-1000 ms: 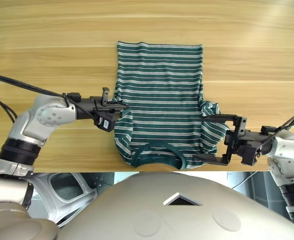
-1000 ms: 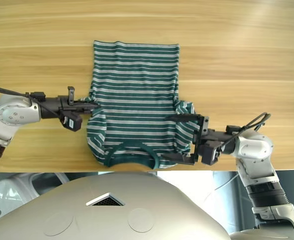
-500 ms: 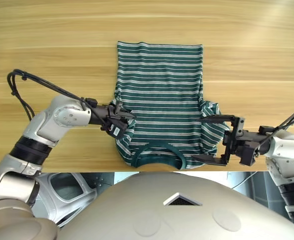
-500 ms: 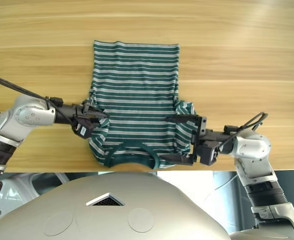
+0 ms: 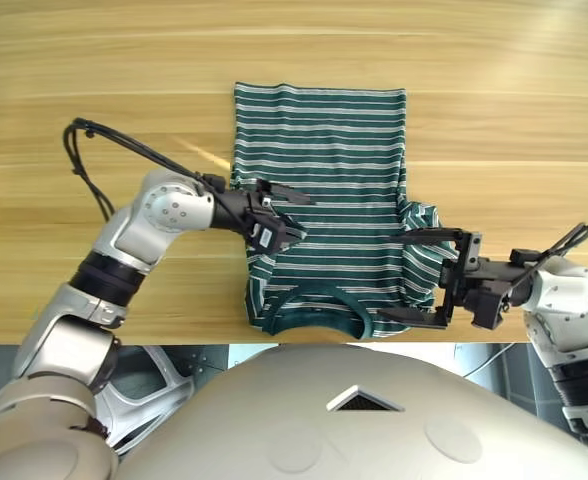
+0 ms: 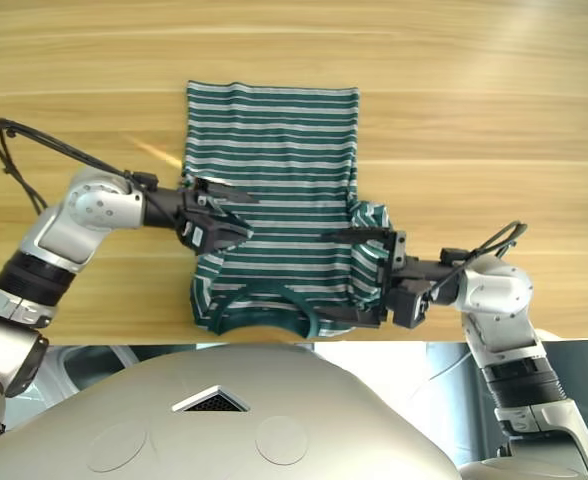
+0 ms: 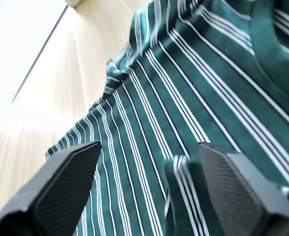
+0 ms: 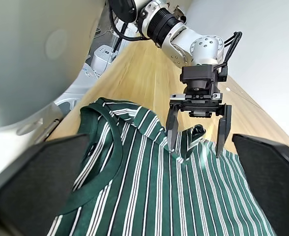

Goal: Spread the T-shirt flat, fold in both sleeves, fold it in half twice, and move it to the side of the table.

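Right, the T-shirt point(image 5: 324, 170) lies on the table point(image 5: 94, 80), long axis running away from the robot, collar at the near edge. Its bunched right sleeve point(image 5: 421, 222) lies below the wide-spread fingers of my right gripper point(image 5: 399, 278), the nearer arm. My left gripper point(image 5: 299, 218), likewise released, hovers over the shirt's left side
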